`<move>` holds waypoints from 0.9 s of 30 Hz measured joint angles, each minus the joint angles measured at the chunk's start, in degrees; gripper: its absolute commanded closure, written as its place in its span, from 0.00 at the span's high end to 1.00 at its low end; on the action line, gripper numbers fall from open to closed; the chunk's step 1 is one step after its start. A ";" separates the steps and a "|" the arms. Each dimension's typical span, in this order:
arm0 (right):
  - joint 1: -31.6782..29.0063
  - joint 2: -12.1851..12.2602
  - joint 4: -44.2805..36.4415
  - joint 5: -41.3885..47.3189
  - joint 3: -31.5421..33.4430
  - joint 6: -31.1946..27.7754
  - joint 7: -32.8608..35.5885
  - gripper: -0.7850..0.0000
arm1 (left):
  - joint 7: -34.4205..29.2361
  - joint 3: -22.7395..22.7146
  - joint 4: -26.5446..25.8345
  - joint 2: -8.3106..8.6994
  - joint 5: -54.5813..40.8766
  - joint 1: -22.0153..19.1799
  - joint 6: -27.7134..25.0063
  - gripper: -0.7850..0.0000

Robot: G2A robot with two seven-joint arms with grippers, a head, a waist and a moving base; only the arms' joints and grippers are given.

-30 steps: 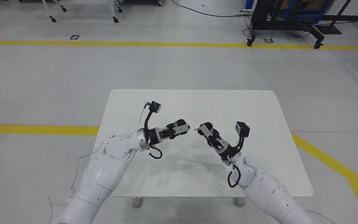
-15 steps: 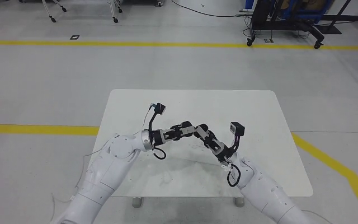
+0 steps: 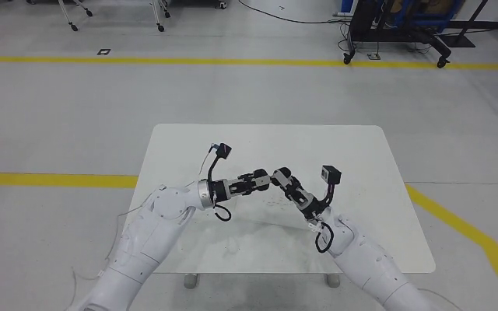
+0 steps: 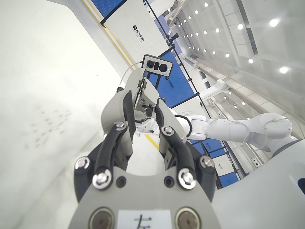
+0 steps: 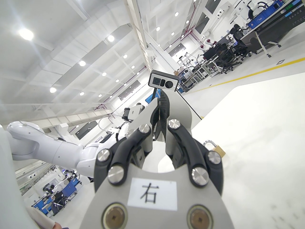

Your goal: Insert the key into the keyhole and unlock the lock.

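1. The left gripper (image 3: pixel 263 179) hangs above the middle of the counter (image 3: pixel 350 148), nose to nose with the other arm. Its fingers (image 4: pixel 127 113) are spread, with a clear gap between the pads, and grip nothing.
2. Inside that gap sits a small metal bit that looks like the key (image 4: pixel 143 107). It's hard to be certain, but it sticks out of the other gripper's tip, with its long axis roughly along the line between the two wrists, pointing at the left palm.
3. The right gripper (image 5: pixel 160 106) has its fingers (image 5: pixel 176 110) clamped together, and they seem to be pinching that key. They sit right between the left fingers, so the two grippers are practically interlocked.
4. The lock (image 5: pixel 218 150), a brass body with a silver shackle, lies flat on the counter beneath the left arm. It's apart from both sets of fingers and nobody is holding it.
5. Judgement: the key is up in the air lying roughly level, while the keyhole is down on the counter, closer to the left arm. So the next move depends on who ends up with the key and gets its tip aimed down at the lock. A loose lock could just slide when it's poked.
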 measured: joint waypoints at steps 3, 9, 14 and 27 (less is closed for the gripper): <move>0.01 -0.30 0.09 -0.13 0.21 0.16 0.39 0.00 | -0.01 0.10 0.15 0.01 0.13 -0.14 0.09 0.17; -0.23 -0.78 0.26 -0.32 0.82 0.02 1.10 0.00 | 0.40 0.21 0.45 0.03 0.77 -0.34 0.67 0.00; -0.70 -1.07 0.33 -0.67 1.54 -0.37 1.63 0.00 | 1.91 0.06 0.39 0.08 1.97 -0.23 1.66 0.00; -1.47 -1.44 -0.58 -2.25 3.21 0.44 1.98 1.00 | 4.07 -0.77 -0.43 0.31 3.01 0.47 1.31 0.00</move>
